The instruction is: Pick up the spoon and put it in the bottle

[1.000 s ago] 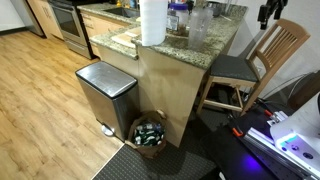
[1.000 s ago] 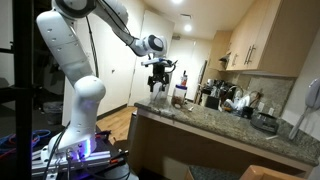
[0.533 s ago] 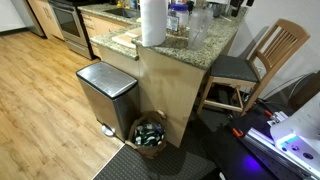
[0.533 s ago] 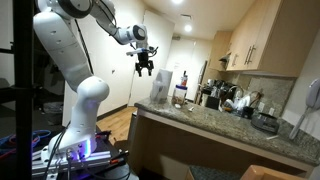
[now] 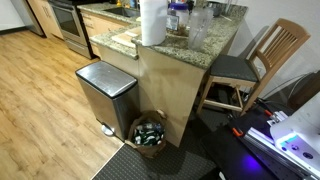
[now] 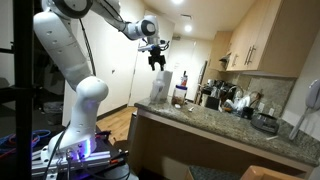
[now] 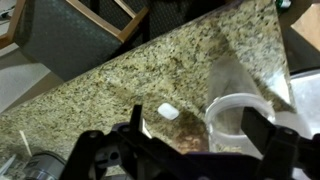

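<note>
In the wrist view my gripper (image 7: 198, 128) hangs open and empty above a granite counter (image 7: 100, 90). Its dark fingers (image 7: 135, 122) stand wide apart. A clear plastic bottle with a round open mouth (image 7: 243, 112) stands below, near the right finger. A small white object (image 7: 168, 111) lies on the counter beside it; I cannot tell whether it is the spoon. In an exterior view the gripper (image 6: 157, 60) is high above the counter's end, over the clear bottle (image 6: 160, 87). The gripper does not show in the exterior view of the trash can.
A paper towel roll (image 5: 152, 22) and several bottles and jars (image 5: 180, 16) crowd the counter end. A steel trash can (image 5: 106, 92), a basket of bottles (image 5: 150, 133) and a wooden chair (image 5: 262, 60) stand on the floor around the counter.
The gripper has risen and swung sideways above the counter end. It has left the top edge of the exterior view that shows the trash can. It stays open and empty.
</note>
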You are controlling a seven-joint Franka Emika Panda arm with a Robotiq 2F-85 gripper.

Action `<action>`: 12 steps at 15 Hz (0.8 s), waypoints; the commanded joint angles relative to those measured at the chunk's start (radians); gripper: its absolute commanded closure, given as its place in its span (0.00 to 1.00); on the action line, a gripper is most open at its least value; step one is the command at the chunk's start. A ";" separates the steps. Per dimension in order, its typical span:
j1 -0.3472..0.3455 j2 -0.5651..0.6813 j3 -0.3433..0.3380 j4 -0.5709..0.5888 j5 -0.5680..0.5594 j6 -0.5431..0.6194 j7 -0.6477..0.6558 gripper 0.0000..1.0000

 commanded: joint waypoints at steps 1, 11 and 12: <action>-0.084 0.078 -0.092 0.085 0.064 0.105 -0.004 0.00; -0.155 0.158 -0.095 0.120 -0.010 0.126 -0.015 0.00; -0.159 0.199 -0.128 0.160 0.014 0.138 -0.032 0.00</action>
